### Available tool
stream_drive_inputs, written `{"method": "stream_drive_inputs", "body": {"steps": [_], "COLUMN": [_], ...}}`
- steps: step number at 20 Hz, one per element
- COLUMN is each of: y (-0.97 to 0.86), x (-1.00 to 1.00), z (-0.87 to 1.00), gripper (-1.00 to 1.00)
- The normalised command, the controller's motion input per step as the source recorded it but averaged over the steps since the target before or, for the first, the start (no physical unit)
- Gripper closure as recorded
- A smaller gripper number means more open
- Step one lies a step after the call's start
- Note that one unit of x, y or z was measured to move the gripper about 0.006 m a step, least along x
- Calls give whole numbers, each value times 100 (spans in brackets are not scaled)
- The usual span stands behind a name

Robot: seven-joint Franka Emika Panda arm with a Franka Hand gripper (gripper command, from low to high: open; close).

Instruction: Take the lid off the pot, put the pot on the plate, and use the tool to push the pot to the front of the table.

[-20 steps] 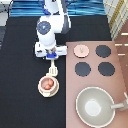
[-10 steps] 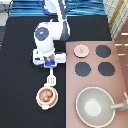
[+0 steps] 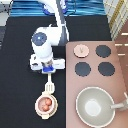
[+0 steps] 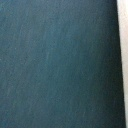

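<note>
My gripper [image 3: 48, 70] hangs over the black table [image 3: 20, 75], just left of the stove in the exterior view. It is shut on the handle of the cream-white tool [image 3: 49, 85], which points toward the view's bottom. The tool's blade touches the top rim of the small pinkish-tan pot [image 3: 46, 103]. The pot stands uncovered on the cream-yellow plate [image 3: 38, 110] near the bottom edge. Off the pot, the lid [image 3: 81, 50] lies on the stove's upper left corner. The wrist view shows only bare table [image 4: 55, 65].
The pinkish-brown stove counter [image 3: 120, 75] fills the right side, with three black burners [image 3: 82, 69] showing. A large grey sink [image 3: 94, 105] with a faucet sits at its bottom. The white arm [image 3: 55, 20] reaches in from the top.
The gripper with the tool has moved toward the exterior view's bottom. The pot and plate have slid the same way ahead of the blade.
</note>
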Motion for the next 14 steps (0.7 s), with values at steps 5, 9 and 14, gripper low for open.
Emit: {"method": "stream_drive_inputs", "body": {"steps": [5, 9, 14], "y": [-11, -12, -12], "x": [100, 100, 100], "z": [19, 20, 19], "gripper": [100, 100, 100]}}
